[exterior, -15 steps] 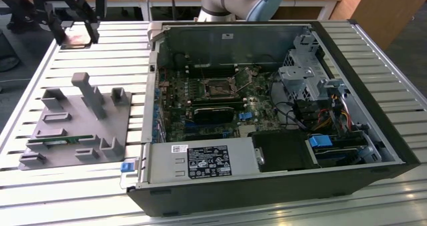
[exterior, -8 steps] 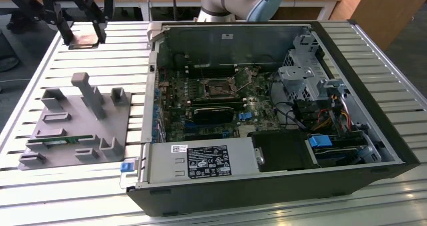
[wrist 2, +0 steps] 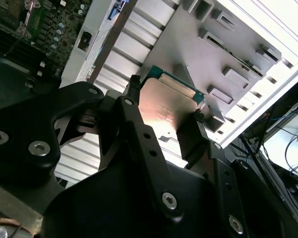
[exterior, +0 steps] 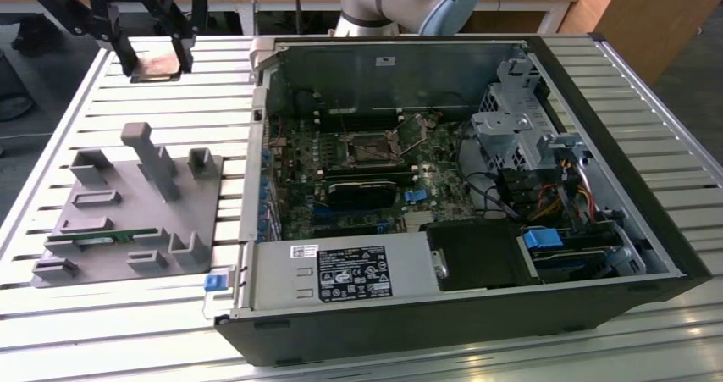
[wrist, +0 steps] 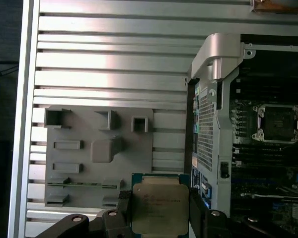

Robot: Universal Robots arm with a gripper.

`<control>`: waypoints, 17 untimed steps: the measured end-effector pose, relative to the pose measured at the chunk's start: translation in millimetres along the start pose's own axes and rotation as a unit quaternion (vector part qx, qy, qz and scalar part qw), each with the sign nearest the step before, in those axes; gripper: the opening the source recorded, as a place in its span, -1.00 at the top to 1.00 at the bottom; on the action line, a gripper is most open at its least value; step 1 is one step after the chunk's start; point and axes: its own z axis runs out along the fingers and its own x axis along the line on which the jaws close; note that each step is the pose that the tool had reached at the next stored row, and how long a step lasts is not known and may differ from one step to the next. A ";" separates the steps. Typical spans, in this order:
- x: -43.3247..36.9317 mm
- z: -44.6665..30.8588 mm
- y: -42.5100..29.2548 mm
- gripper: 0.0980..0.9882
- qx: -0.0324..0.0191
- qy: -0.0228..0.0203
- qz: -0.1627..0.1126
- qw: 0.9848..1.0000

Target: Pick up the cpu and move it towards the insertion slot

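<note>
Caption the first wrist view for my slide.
Fingers grip the square silvery-topped cpu above the slatted table, beside the grey fixture block.

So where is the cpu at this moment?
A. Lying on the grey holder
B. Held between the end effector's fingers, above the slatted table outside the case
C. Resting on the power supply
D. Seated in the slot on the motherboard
B: in both wrist views the cpu sits clamped in the end effector, outside the case; the slot is bare.
</note>
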 end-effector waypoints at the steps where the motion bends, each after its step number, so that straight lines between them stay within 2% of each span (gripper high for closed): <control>1: -1.5 0.0 0.0 0.00 0.000 0.000 0.000 1.000; 10: -14.7 -0.3 -0.4 0.00 0.000 0.000 0.000 1.000; 17: -28.0 -0.5 -0.7 0.00 0.000 0.000 0.000 1.000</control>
